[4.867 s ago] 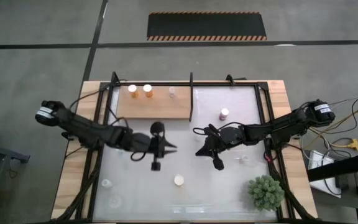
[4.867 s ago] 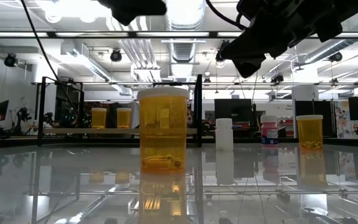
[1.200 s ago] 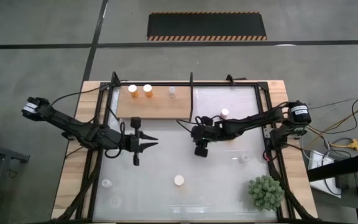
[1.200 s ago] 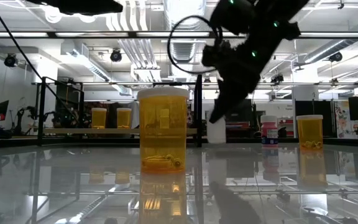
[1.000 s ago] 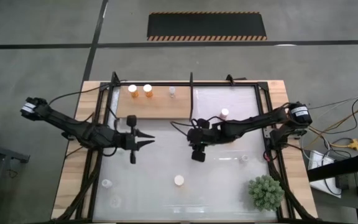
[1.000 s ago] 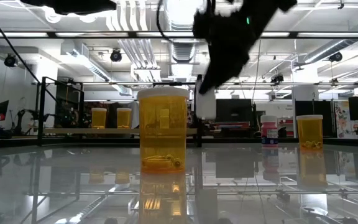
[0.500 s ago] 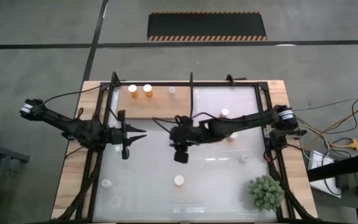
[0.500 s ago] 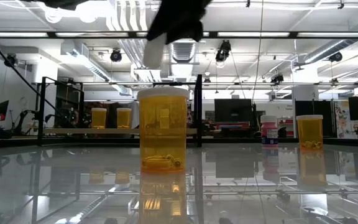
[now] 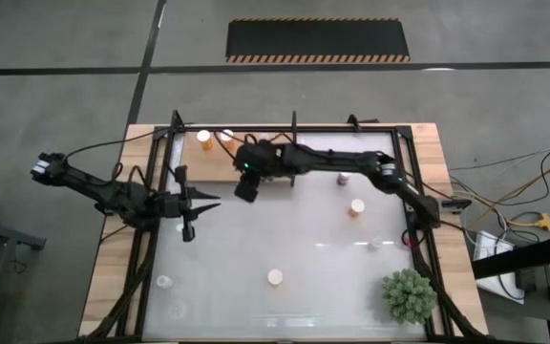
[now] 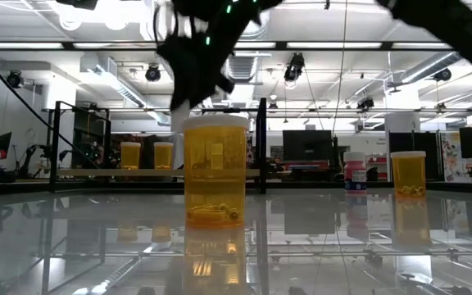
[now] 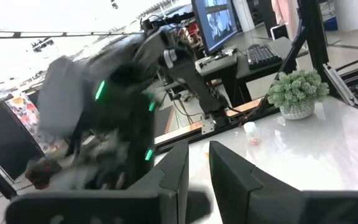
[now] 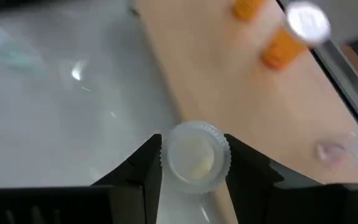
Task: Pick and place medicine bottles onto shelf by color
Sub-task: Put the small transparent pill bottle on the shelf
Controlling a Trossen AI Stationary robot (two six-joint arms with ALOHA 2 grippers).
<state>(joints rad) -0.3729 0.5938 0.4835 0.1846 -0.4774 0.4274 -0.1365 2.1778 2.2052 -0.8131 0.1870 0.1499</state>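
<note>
The right gripper reaches across to the light-wood shelf, its fingers pinching a clear white-capped medicine bottle just over the shelf's front edge. Two orange bottles stand on the shelf at about eleven o'clock of the table, one at. The left gripper hovers at nine o'clock, fingers slightly spread, holding nothing. Another orange bottle stands at six o'clock; its label cannot be read.
</note>
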